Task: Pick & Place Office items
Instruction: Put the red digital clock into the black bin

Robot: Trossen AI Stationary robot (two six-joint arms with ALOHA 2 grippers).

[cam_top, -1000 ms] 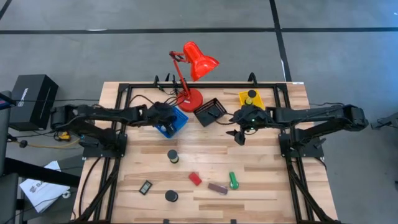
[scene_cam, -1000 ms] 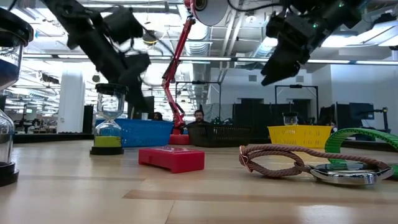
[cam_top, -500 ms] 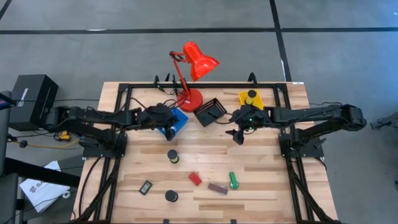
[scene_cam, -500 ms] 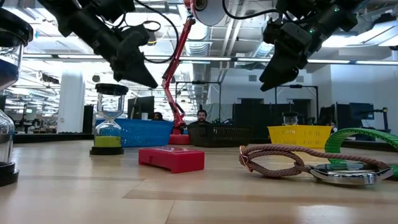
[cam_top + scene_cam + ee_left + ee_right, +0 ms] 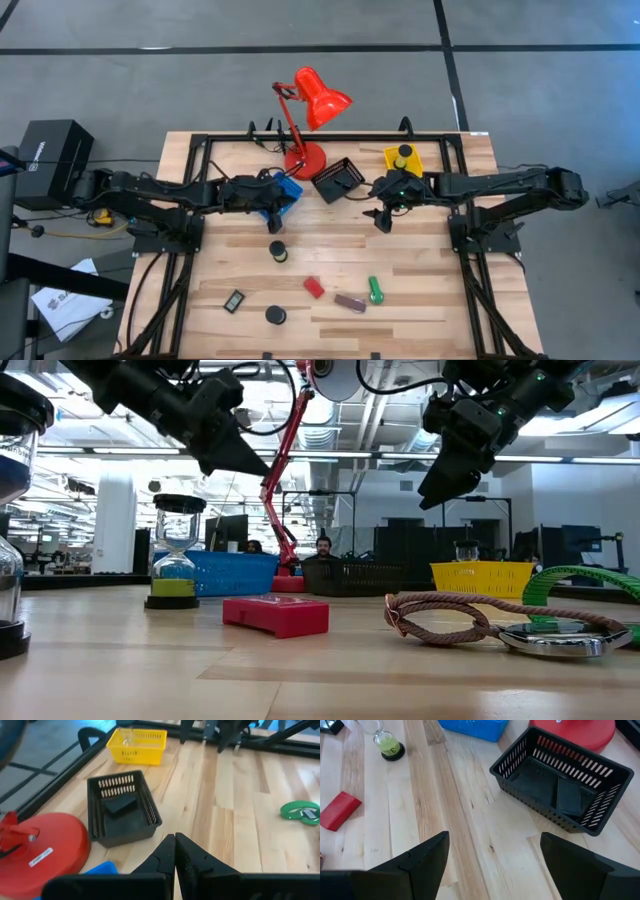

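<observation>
The left gripper hangs left of centre in the high view, over the near edge of the blue tray. Its jaws are pressed together with nothing between them; the left wrist view shows the two fingers meeting at a point above bare wood.

The right gripper hangs right of centre, just beside the black tray. Its jaws stand wide apart and empty, touching nothing; in the right wrist view the fingers frame bare table.

The black tray holds a flat black rectangle. The yellow tray, upper right, holds an hourglass with a black cap.

The other items lie loose in the lower middle of the high view: an hourglass, a red block, a green-strapped watch, a watch with a brown braided strap, a small black rectangle and another hourglass.
</observation>
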